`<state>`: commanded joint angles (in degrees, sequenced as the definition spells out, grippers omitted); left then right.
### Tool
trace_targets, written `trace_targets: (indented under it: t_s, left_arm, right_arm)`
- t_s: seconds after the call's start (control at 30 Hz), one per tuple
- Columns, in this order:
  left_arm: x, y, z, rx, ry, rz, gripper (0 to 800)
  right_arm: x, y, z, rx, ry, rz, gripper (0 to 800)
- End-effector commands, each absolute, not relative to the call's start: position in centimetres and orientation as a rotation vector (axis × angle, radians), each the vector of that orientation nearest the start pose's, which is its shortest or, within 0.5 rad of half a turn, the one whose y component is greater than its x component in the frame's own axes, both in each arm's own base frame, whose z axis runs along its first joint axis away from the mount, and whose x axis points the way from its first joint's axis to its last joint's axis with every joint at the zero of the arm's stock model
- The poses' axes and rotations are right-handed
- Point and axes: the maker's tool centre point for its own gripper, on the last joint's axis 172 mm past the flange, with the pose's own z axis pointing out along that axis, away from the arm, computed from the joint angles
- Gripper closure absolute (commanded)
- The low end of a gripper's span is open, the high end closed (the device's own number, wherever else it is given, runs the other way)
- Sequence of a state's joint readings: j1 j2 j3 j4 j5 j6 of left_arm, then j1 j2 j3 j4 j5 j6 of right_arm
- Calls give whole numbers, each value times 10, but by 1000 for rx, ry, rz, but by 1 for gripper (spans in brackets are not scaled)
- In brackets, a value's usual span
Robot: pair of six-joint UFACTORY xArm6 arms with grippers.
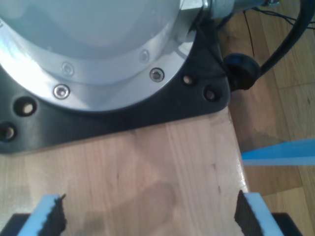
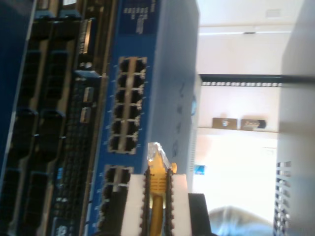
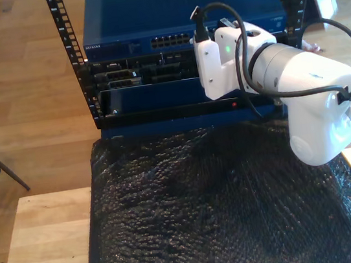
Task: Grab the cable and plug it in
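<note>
1. The wooden bench (image 3: 44, 245) lies at the bottom of the exterior view, and a wide sheet of black bubble wrap (image 3: 226, 209) covers most of it.
2. Behind the sheet stands a black rack (image 3: 71, 61) with blue and black equipment; its top unit is a blue network switch (image 3: 147, 24) with a row of ports along the front.
3. A white arm (image 3: 300, 88) comes in from the exterior view's right and reaches toward the front of the rack, with thick black cables (image 3: 241, 37) looping over it.
4. In the first wrist view a round metal base (image 1: 93, 54) sits on a black plate (image 1: 162, 110) that rests on the bench near its edge — a blue strip (image 1: 283, 152) lies on the floor beyond.
5. My first hand (image 1: 150, 216) is spread wide above the bare wood, with nothing between its padded fingers (image 1: 49, 216).
6. My second hand (image 2: 157, 209) is clamped on the cable (image 2: 156, 196), with the white pads (image 2: 134, 206) pressing it from both sides.
7. The yellow cable stands out past the pads, and its small clear plug (image 2: 156, 153) is near the ports (image 2: 127, 105) of the switch — just beside the lower edge of one port block, not inside any port.
</note>
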<state>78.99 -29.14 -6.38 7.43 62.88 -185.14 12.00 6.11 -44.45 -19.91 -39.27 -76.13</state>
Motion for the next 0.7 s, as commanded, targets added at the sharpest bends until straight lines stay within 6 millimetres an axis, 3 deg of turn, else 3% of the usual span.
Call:
trace_targets:
  t_s: [0.27, 0.47, 0.7]
  left_arm:
    - [-4, 119, 35, -2269, 2745, -376, 0]
    - [-4, 119, 35, -2269, 2745, -376, 0]
    - [-4, 119, 35, -2269, 2745, -376, 0]
  right_arm:
    - [592, 210, 340, 1083, 1677, 1446, 800]
    - [596, 210, 312, 1113, 1704, 1431, 800]
    - [598, 208, 307, 1110, 1646, 1487, 800]
